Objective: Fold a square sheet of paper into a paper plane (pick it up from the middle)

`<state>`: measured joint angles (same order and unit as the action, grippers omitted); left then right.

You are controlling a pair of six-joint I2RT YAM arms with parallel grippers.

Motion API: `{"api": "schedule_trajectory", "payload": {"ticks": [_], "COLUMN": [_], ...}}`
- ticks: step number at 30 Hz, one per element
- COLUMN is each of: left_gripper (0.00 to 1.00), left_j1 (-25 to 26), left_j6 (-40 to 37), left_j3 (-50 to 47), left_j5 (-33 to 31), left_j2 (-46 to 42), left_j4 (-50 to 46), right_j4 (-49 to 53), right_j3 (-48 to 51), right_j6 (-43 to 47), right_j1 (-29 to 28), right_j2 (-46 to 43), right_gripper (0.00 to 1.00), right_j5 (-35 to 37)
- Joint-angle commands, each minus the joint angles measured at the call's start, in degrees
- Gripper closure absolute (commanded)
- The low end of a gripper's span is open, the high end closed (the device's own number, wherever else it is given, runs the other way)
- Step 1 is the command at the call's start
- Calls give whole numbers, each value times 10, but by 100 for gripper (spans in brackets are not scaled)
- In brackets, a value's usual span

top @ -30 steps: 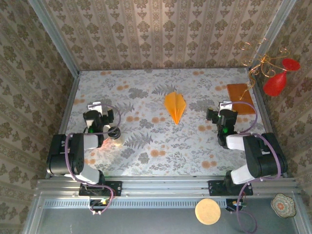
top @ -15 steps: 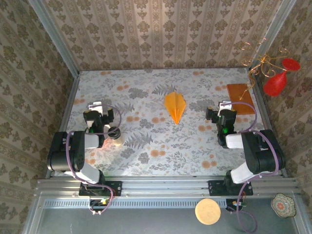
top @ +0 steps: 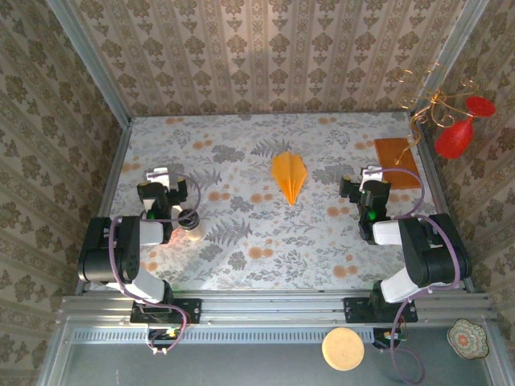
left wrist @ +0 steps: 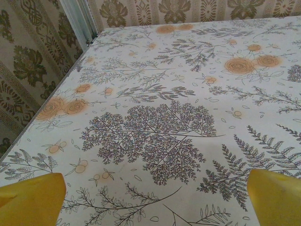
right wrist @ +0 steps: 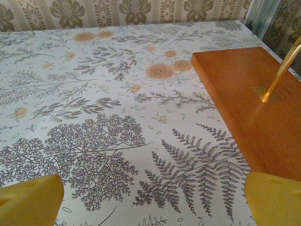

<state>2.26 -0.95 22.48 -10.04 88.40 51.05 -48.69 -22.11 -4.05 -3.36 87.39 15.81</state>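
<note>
a robot test cell dressed up like a home: damask wallpaper (top: 273,56) panels stand in a bare metal frame (top: 91,64), a floral cloth (top: 241,241) is spread inside, and the left arm (top: 121,257) and right arm (top: 426,257) are bolted to an aluminium rail (top: 273,304) at the near edge.

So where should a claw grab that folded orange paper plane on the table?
Probably the paper plane at its wide rear half, pinching across the centre crease from straight above. It lies flat, its nose pointing toward the arms, so no edge offers a side grip. The open right claw sits nearer.
</note>
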Motion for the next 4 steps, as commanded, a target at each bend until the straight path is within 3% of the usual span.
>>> {"api": "schedule_trajectory", "payload": {"ticks": [1,4], "left_gripper": [0,0], "left_j1": [0,-1], "left_j6": [-7,-7], "left_j3": [-2,-3], "left_j5": [6,6], "left_j2": [4,4], "left_j4": [11,15], "right_j4": [-16,-20], "right_j3": [-6,-2], "right_j6": [2,3], "right_j1": [3,3], "right_j2": [4,2], "right_gripper": [0,0], "right_j5": [-4,-4]}}
